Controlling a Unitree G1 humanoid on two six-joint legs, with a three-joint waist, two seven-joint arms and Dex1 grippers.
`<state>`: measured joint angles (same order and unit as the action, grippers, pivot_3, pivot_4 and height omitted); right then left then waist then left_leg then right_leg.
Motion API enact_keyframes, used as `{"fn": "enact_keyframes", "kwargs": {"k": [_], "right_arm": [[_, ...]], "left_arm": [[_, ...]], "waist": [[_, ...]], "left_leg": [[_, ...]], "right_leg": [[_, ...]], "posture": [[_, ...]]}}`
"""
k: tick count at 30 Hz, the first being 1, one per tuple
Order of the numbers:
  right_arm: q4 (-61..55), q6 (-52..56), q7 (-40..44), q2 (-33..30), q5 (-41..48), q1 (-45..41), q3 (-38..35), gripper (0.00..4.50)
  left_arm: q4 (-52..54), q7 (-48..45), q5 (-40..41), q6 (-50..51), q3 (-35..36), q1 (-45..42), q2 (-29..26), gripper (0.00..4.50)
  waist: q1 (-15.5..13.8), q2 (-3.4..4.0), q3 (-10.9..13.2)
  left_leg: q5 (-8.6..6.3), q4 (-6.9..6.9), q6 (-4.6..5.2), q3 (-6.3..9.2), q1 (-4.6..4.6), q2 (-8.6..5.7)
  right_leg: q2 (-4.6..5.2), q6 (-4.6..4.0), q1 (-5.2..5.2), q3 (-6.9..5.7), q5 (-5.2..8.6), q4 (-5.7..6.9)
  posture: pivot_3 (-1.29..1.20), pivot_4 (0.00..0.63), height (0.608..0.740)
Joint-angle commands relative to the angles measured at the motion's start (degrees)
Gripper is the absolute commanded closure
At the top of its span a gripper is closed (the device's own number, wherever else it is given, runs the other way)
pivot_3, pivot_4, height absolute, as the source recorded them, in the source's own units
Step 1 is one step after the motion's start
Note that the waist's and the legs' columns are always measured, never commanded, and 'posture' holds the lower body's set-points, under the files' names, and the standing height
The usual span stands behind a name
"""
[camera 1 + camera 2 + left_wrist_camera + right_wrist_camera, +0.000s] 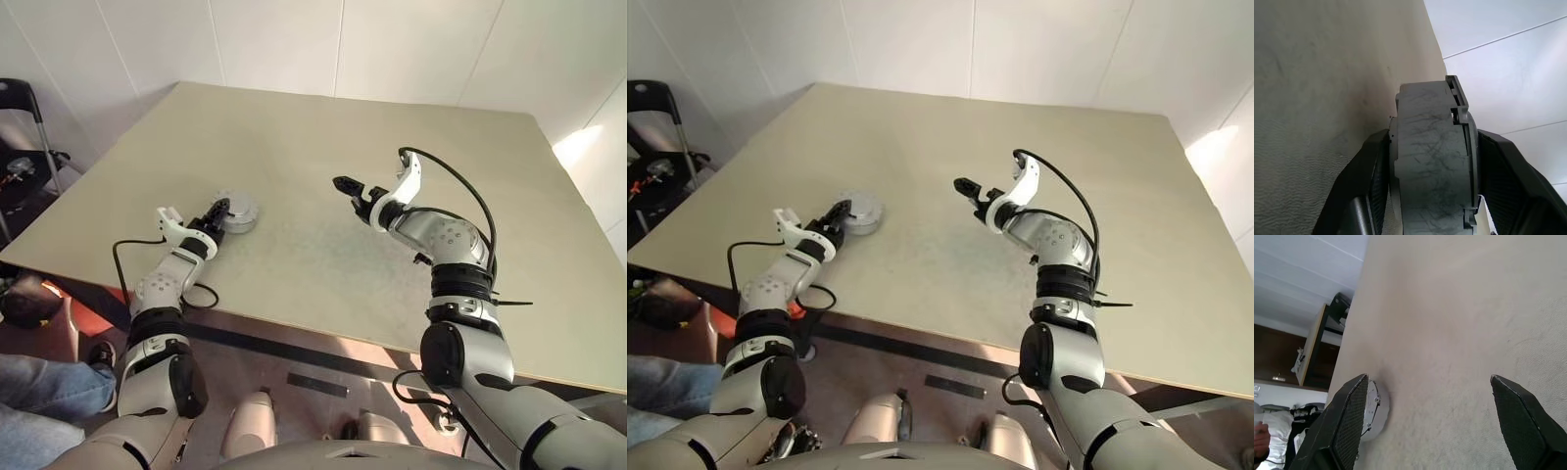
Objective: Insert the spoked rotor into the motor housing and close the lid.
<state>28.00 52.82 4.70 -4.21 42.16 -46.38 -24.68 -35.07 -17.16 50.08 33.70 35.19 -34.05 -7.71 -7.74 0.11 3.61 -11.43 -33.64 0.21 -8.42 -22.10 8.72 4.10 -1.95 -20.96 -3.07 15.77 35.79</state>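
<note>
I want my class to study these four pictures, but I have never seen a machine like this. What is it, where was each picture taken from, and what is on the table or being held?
This is a humanoid robot with two arms, each ending in a gripper of two black fingers. The two wide pictures come from cameras in its head, looking down over a pale table. The other two come from a camera on each wrist, looking along that gripper's fingers. The left gripper is letting go of a round grey metal motor housing, which rests on the table; its wrist view shows the housing's side between the fingers. The right gripper is wide open, holds nothing and hovers over the table.
</note>
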Motion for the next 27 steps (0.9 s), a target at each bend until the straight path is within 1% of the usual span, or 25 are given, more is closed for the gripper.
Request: {"fn": "enact_keyframes", "kwargs": {"k": [1,3,4,12,17,20,22,27], "right_arm": [[0.3,-1.4,1.2,-0.8,-0.4,-1.7,0.1,0.00],[0.9,-1.3,1.3,-1.1,-0.4,-1.9,0.0,0.00],[1.2,-1.3,1.5,-1.3,-0.5,-2.0,0.0,0.00],[4.3,0.0,3.5,-2.6,-1.6,-2.5,1.1,0.00],[1.5,3.1,7.4,-2.7,-2.7,-1.1,5.6,0.00],[-1.3,2.4,9.6,-3.0,-4.5,0.2,9.0,0.00],[-3.9,-1.2,11.0,-3.5,-7.6,1.6,12.1,0.00],[-9.9,-14.8,14.3,-5.1,-16.9,6.3,19.4,0.00]], "left_arm": [[3.1,-1.6,0.4,-1.4,-0.3,-1.3,-0.9,0.92],[3.5,-1.5,0.3,-1.6,-0.3,-1.2,-1.4,0.28],[3.6,-1.8,0.3,-1.9,-0.3,-1.2,-1.7,0.03],[3.3,-3.8,0.1,-3.5,-0.2,-1.6,-4.8,0.03],[2.8,-4.3,-0.6,-4.7,-0.3,-1.4,-6.7,0.03],[3.4,-4.5,-1.3,-5.2,-0.9,-0.9,-7.2,0.03],[4.7,-4.5,-2.7,-5.6,-2.2,-0.2,-7.2,0.03],[11.6,-4.9,-10.8,-7.5,-10.6,3.7,-6.7,0.03]], "waist": [[0.1,-0.01,0.0],[0.2,-0.01,0.0],[0.3,-0.01,0.0],[0.5,-0.01,0.0],[0.5,-0.01,0.0],[0.5,-0.01,0.0],[0.4,-0.02,0.0],[0.3,-0.06,0.0]], "left_leg": [[0.00,-0.02,0.00,-0.01,0.03,0.01],[0.00,-0.07,-0.01,-0.01,0.05,0.03],[0.00,-0.10,-0.01,-0.01,0.06,0.04],[0.01,-0.18,-0.03,-0.01,0.10,0.06],[0.01,-0.19,-0.02,-0.01,0.10,0.06],[0.01,-0.20,-0.02,-0.01,0.10,0.06],[0.01,-0.22,-0.02,0.00,0.10,0.06],[0.01,-0.25,-0.03,0.00,0.10,0.04]], "right_leg": [[0.00,-0.02,0.03,0.00,-0.02,0.01],[0.00,-0.03,0.03,0.00,-0.04,0.08],[0.00,-0.03,0.04,0.00,-0.04,0.11],[-0.01,-0.07,0.08,0.00,-0.08,0.15],[-0.01,-0.07,0.08,0.00,-0.08,0.15],[-0.01,-0.08,0.10,0.00,-0.09,0.15],[-0.01,-0.07,0.12,0.00,-0.09,0.15],[0.03,0.01,0.17,0.00,-0.14,0.09]], "posture": [[0.00,0.000,0.740],[0.00,0.000,0.740],[0.00,0.000,0.740],[0.00,0.000,0.740],[0.00,0.000,0.740],[0.00,0.000,0.740],[0.00,0.000,0.740],[0.00,0.000,0.740]]}}
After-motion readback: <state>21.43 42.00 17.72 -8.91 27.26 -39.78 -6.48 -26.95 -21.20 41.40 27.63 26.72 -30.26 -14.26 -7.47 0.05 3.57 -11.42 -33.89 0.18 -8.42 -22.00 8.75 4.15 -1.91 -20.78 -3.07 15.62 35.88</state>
